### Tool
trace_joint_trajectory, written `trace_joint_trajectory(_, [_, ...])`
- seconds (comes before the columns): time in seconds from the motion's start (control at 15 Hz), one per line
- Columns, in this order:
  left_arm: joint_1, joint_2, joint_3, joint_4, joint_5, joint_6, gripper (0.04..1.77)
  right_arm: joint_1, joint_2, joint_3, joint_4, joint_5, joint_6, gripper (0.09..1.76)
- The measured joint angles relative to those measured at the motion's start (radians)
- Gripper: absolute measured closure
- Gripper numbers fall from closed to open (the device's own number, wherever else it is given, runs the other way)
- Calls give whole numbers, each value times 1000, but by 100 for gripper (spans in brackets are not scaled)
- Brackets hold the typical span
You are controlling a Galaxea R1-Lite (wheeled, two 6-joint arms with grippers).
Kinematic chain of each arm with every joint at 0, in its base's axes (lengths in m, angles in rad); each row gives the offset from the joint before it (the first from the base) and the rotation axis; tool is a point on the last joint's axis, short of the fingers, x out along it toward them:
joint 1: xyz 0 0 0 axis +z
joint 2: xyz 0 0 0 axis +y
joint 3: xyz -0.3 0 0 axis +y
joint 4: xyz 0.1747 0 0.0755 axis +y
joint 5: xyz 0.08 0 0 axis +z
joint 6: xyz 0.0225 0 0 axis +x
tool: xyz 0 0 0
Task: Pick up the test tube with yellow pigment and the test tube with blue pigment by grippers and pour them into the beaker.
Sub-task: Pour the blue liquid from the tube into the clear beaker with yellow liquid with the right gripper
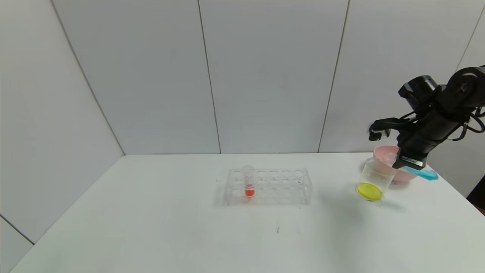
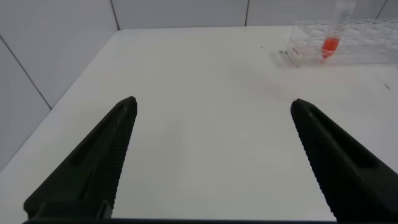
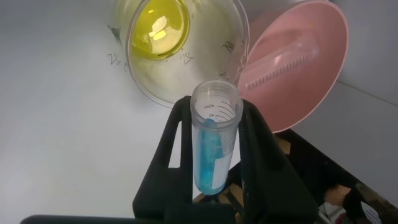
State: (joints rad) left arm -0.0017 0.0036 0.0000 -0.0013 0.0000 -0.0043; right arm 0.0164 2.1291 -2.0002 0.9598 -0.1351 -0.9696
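The right gripper [image 1: 413,163] is up over the far right part of the table [image 1: 151,212], and its jaws are squeezed shut around the test tube with blue pigment [image 1: 423,173]. The tube is tipped over, almost lying flat. Its open mouth points toward the beaker [image 1: 374,178], which stands just to the left of the gripper. From the right wrist view you can see the blue liquid [image 3: 208,158] lying along the tube's side, not yet at the mouth.

The beaker already has yellow liquid [image 1: 369,191] in the bottom, so the yellow part looks done. A see-through tube [image 3: 283,59] lies in the pink bowl [image 1: 394,167] just behind the beaker. It may be the emptied test tube with yellow pigment, but it is hard to be sure.

So this is the blue pour, and it looks only just begun. Next, I think the gripper must tip the tube more and bring its mouth right over the beaker's rim, so the blue falls inside and not on the table.

The left gripper [image 2: 211,155] waits low over the near left of the table, jaws wide apart and holding nothing. The rack [image 1: 269,185] in the middle holds one tube of orange-red liquid [image 1: 249,186].
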Motion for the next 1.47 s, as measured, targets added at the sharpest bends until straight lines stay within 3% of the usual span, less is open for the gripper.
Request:
trace_joint_trajectory(0.67, [0,0,0,0,0,0,5,63,8,0,-16,-201,-17,135])
trace_joint_trajectory(1.47, [0,0,0,0,0,0,5,114,48,0,-39,-317,-27,135])
